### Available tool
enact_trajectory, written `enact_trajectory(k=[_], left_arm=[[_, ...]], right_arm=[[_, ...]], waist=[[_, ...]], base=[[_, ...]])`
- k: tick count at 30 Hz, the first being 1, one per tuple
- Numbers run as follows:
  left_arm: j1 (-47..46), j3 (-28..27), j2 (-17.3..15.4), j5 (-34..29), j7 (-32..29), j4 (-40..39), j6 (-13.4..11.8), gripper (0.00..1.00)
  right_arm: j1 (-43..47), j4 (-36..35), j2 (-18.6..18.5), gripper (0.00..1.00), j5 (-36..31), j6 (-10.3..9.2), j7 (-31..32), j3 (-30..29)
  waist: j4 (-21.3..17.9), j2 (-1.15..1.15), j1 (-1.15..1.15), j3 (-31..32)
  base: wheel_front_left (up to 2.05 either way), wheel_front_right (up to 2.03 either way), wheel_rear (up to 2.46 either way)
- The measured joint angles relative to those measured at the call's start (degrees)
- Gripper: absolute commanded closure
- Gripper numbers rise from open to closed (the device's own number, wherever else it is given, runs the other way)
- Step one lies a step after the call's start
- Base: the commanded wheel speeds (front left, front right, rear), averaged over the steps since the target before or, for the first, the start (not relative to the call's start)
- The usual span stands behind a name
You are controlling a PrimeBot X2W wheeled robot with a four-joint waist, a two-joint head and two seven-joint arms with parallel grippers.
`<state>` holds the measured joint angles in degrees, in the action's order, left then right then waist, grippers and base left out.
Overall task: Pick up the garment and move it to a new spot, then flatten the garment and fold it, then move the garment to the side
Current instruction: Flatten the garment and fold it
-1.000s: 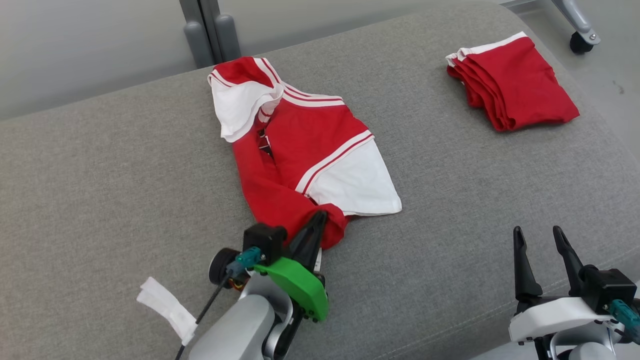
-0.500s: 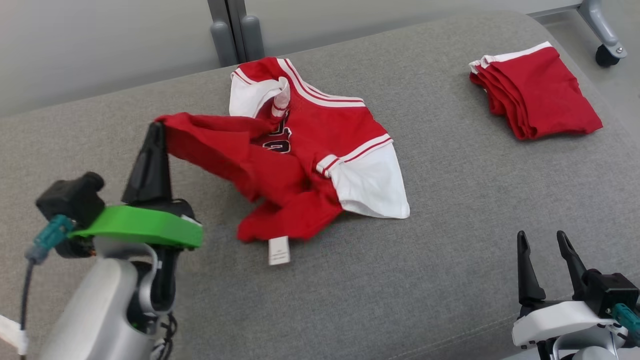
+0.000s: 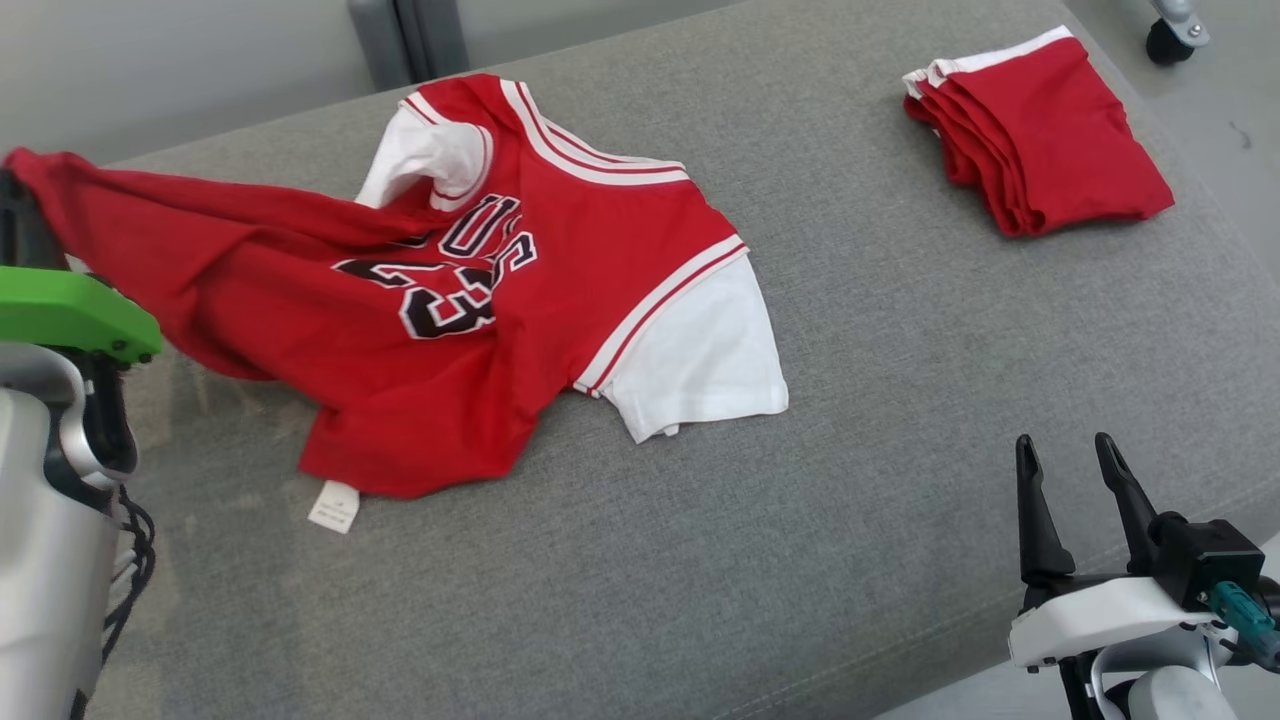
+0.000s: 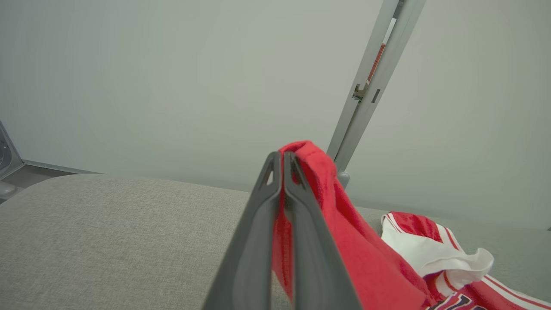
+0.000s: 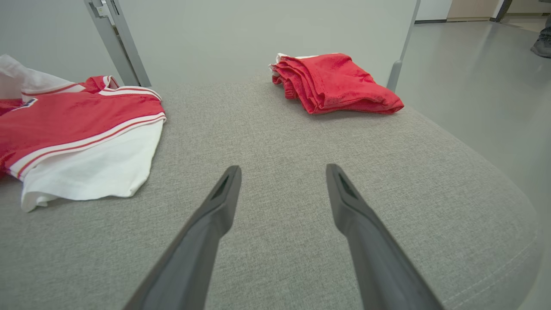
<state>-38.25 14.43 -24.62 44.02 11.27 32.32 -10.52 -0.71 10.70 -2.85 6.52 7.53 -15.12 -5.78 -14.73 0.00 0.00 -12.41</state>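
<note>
Bright, even, diffuse light, no glare. Soft faint shadow under the garment (image 3: 600,250). All sharp; wrist views bow at edges.

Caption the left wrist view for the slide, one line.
Left tool shut on a fold of the red jersey, held above the grey cushion.

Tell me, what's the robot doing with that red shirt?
Left gripper shut on the jersey, corner lifted off the cushion. Right gripper open, holding nothing. Folded red pile far right, out of the way.
</note>
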Motion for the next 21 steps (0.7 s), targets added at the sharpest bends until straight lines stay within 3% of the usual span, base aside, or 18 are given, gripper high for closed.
enact_trajectory(k=[1,2,3,8,14,17,21], left_arm=[[-1.27,-0.54,-0.07,-0.26,0.98,2.29,0.15,1.00],[-2.26,-0.96,-0.03,-0.30,1.58,4.16,0.37,0.58],[-3.18,-1.05,-0.01,-0.53,2.03,6.35,0.68,0.00],[-3.61,-3.77,1.62,-0.12,3.52,11.88,3.49,0.00],[5.29,-9.11,5.11,-1.04,3.70,7.17,5.25,0.00],[11.41,-6.89,7.84,-1.71,3.27,6.09,7.47,0.00],[15.39,-1.47,10.60,-1.94,-2.91,5.47,10.61,0.00]], right_arm=[[-0.03,0.02,0.01,0.00,0.04,0.00,0.00,0.00],[-0.03,0.04,0.00,0.00,0.05,0.00,0.00,-0.05],[-0.03,0.12,0.00,0.00,0.04,0.00,0.00,-0.09],[0.28,0.35,-0.01,0.00,0.31,0.00,-0.01,-1.26],[1.94,0.76,0.01,0.00,0.29,0.00,0.00,-2.41],[2.60,0.71,0.01,0.00,0.24,0.00,-0.01,-2.37],[2.68,0.51,0.01,0.00,-0.21,0.00,0.00,-1.83]], waist=[[-0.36,0.00,0.00,-0.35],[-0.63,0.00,0.00,-0.64],[-0.95,0.00,0.00,-0.94],[-1.82,0.00,0.00,-0.99],[-0.78,0.00,0.00,0.97],[0.64,0.00,0.00,2.07],[2.83,0.00,0.00,2.93]], base=[[0.00,0.00,0.00],[0.00,0.00,0.00],[0.00,0.00,0.00],[0.00,0.00,0.00],[0.00,0.00,0.00],[0.00,0.00,0.00],[0.00,0.00,0.00]])
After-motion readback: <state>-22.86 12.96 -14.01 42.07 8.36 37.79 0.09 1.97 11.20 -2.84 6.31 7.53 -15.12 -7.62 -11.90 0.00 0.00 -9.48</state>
